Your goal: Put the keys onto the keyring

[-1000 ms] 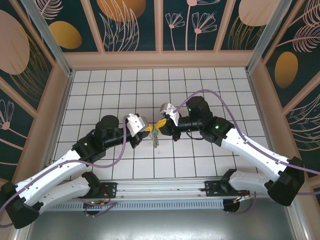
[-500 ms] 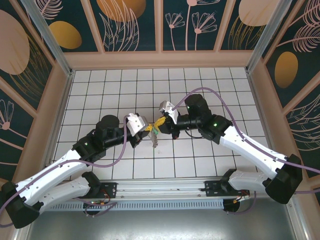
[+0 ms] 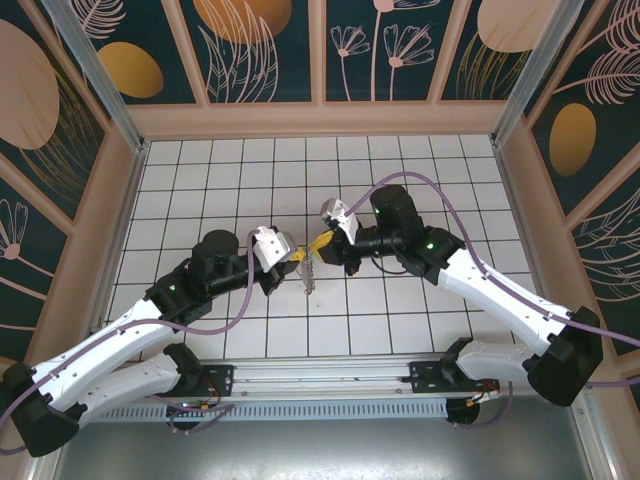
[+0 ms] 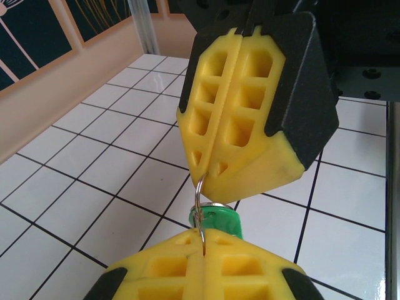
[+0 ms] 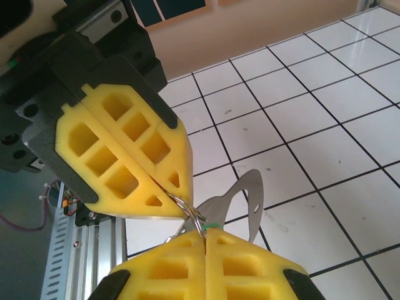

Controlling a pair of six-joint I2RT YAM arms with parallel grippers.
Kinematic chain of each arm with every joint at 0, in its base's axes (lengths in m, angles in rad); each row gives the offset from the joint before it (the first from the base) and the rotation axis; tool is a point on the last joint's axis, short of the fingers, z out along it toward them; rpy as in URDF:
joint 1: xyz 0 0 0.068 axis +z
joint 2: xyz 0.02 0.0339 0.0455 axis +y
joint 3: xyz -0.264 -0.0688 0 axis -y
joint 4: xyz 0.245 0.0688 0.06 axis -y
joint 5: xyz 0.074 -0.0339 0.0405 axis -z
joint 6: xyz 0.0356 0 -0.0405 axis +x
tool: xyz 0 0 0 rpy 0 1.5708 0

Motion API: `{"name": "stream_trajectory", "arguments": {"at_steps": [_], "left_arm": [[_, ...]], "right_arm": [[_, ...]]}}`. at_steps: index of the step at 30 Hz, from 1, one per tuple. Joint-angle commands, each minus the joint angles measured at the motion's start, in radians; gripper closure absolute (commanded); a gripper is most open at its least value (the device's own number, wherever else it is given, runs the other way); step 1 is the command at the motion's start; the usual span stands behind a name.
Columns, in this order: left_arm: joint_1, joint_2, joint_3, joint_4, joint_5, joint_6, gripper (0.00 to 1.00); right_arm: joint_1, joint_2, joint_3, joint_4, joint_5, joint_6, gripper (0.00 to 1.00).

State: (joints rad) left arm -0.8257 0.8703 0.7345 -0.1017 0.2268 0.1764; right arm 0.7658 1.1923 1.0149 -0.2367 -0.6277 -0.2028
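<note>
Floor point(image 3: 200, 180): white tiles with dark grid lines are covering the whole base.
Walls point(image 3: 270, 50): dark teal panels are showing peach leaves and ovals.
Ledge point(image 3: 320, 120): pale beige trim is running along the wall foot.
Posts point(image 3: 95, 75): silvery metal bars are slanting at the far corners.
Light point(image 5: 375, 56): soft glare is shining off the tiles.

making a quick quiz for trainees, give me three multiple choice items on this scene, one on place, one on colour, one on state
1. Where over the tiled floor do the left gripper and right gripper meet?
A) its middle B) its far left corner C) its near right corner
2. What colour is the key head?
A) red B) green C) blue
3. How do the jaws stand?
A) both open B) one open, one shut C) both shut on the wire ring

Key: 1 A, the yellow tips sit tip to tip mid-floor; 2 B, it is bright green below the ring; 3 C, the ring runs into both closed seams.
</note>
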Motion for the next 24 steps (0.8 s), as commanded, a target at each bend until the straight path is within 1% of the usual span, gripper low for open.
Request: {"name": "stream_trajectory", "arguments": {"at_steps": [1, 12, 20, 21, 24], "left_arm": [[-0.003, -0.010, 0.002, 0.043, 0.042, 0.015, 1.00], [-0.004, -0.022, -0.002, 0.051, 0.039, 0.018, 1.00], [-0.004, -0.031, -0.003, 0.053, 0.028, 0.018, 1.00], [-0.003, -0.033, -0.003, 0.053, 0.025, 0.017, 1.00], [-0.003, -0.036, -0.001, 0.053, 0.024, 0.017, 1.00]], "right_arm": [[-0.014, 0.016, 0.038, -0.007, 0.032, 0.000, 1.00], [-0.028, 0.034, 0.042, -0.023, 0.022, 0.010, 1.00], [-0.037, 0.064, 0.065, -0.073, -0.007, 0.010, 1.00], [-0.040, 0.059, 0.066, -0.076, -0.008, 0.011, 0.99], [-0.043, 0.034, 0.055, -0.078, -0.003, 0.010, 0.83]]}}
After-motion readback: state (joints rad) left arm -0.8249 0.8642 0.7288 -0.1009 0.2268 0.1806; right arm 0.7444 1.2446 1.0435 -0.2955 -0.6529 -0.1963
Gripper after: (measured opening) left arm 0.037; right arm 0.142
